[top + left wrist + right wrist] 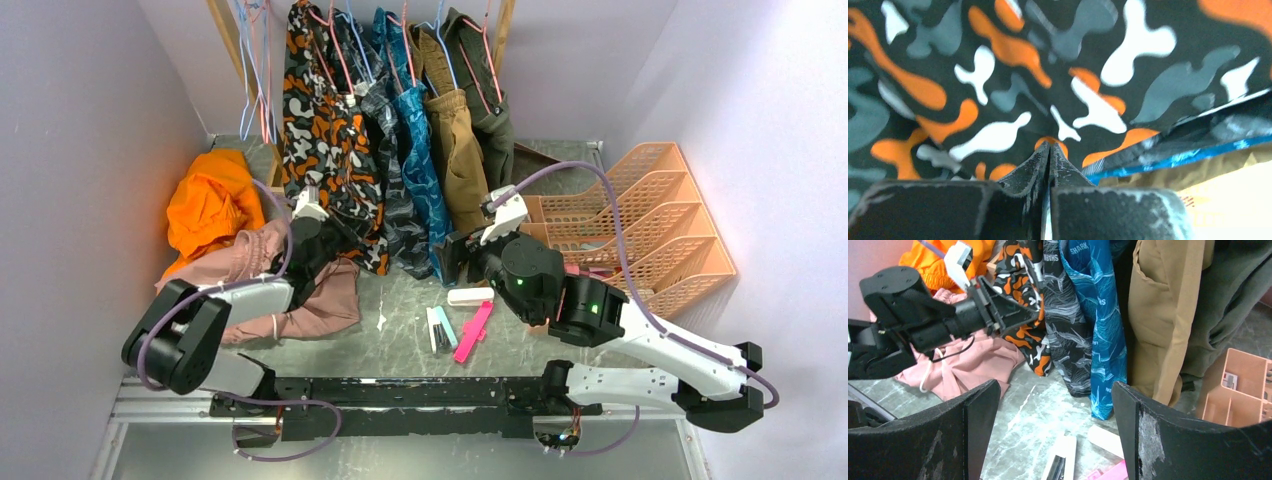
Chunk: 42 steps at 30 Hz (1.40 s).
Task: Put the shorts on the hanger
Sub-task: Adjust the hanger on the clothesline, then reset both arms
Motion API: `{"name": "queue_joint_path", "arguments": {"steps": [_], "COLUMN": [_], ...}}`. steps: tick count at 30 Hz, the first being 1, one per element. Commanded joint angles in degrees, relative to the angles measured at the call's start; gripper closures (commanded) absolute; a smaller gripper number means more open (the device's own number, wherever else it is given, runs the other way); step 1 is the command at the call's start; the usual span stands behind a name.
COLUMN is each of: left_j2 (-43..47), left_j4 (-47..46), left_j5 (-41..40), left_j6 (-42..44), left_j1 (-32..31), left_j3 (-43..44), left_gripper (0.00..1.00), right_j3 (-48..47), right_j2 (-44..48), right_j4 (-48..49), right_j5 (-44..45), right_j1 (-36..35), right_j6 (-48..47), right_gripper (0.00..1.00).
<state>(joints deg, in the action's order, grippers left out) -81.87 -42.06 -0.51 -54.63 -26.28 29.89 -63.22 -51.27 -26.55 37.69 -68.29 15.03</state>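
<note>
Below, marbled table [400, 335], lavender walls [80, 120]; left pincer [1049, 146] shut near shorts [998, 75], right pincer [1055, 387] spread.

On the table [400, 320] lie an orange garment [210, 205] and pink shorts [325, 305] at left, a white bar [470, 296] and pink strip [472, 333] mid-table, a peach rack [660, 220] at right — behind hang grey camo [392, 190], blue [420, 160], tan [458, 150] and olive shorts [485, 100].

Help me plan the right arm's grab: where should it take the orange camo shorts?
I'd pinch the lower hem of the shorts, coming from the near side: they hang straight down, hem loose, with the grey-black pair crowding their right.
</note>
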Motion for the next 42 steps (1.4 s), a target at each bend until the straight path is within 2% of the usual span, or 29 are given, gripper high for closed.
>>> {"name": "queue_joint_path", "arguments": {"steps": [1, 2, 4, 6, 9, 11, 15, 17, 20, 22, 28, 34, 37, 40, 42], "left_j2": [7.48, 11.27, 20.62, 30.25, 40.92, 44.89, 49.21, 50.57, 51.64, 51.84, 51.55, 55.01, 57.17, 58.08, 57.91], "left_j4": [-1.18, 3.21, 15.85, 30.84, 51.74, 62.59, 75.60, 77.78, 78.63, 79.35, 82.38, 82.08, 80.03, 78.68, 78.54], "left_j5": [1.89, 0.92, -3.16, -8.33, -16.16, -21.80, -30.00, -31.84, -32.37, -32.36, -32.49, -31.38, -30.44, -29.86, -29.66], "left_j6": [-0.71, -0.34, 1.65, 3.40, 5.14, 5.15, 5.92, 6.63, 8.90, 9.00, 8.77, 12.09, 13.39, 14.20, 14.38], "left_j1": [-0.69, -0.65, -0.63, -0.61, -0.62, -0.61, -0.61, -0.60, -0.57, -0.61, -0.61, -0.61, -0.60, -0.57, -0.61], "left_j3": [-5.23, -6.11, -4.95, -1.71, 3.67, 6.64, 9.64, 9.33, 9.15, 9.47, 11.84, 11.54, 10.34, 9.43, 9.44], "left_gripper": [0.93, 0.84, 0.51, 0.26, 0.06, 0.00, 0.01, 0.01, 0.00, 0.01, 0.01, 0.01, 0.01, 0.01, 0.01], "right_j3": [-2.82, -3.01, -3.35, -3.53, -1.96, -0.08, 2.90, 2.49, 1.20, 1.18, 2.44, 2.90, 2.92, 3.70, 1.68], "right_j2": [0.53, 0.74, 1.06, 1.50, 2.51, 3.12, 1.84, -0.01, -2.84, -3.76, -2.27, 0.49, 2.62, 3.56, 1.52], "right_j4": [-1.26, -1.31, -1.49, -1.59, -0.22, 1.29, 3.96, 4.59, 6.07, 6.92, 4.62, 2.52, 3.40, 5.64, 2.34], "right_j5": [2.01, 2.46, 3.37, 4.54, 7.59, 10.45, 19.38, 22.85, 24.98, 23.49, 8.85, 10.12, 14.29, 16.71, 16.82], "right_j1": [0.11, 0.11, 0.13, 0.14, 0.17, 0.20, 0.29, 0.28, 0.55, 2.14, 13.71, 14.01, 14.06, 14.02, 14.05], "right_j6": [-1.36, -1.73, -2.46, -3.24, -4.40, -4.61, -1.99, 0.82, 4.42, 6.17, 12.18, 9.23, 13.70, 12.75, 14.50], "right_gripper": [0.14, 0.14, 0.14, 0.13, 0.11, 0.09, 0.10, 0.10, 0.01, 0.00, 0.00, 0.00, 0.00, 0.00, 0.00]}}
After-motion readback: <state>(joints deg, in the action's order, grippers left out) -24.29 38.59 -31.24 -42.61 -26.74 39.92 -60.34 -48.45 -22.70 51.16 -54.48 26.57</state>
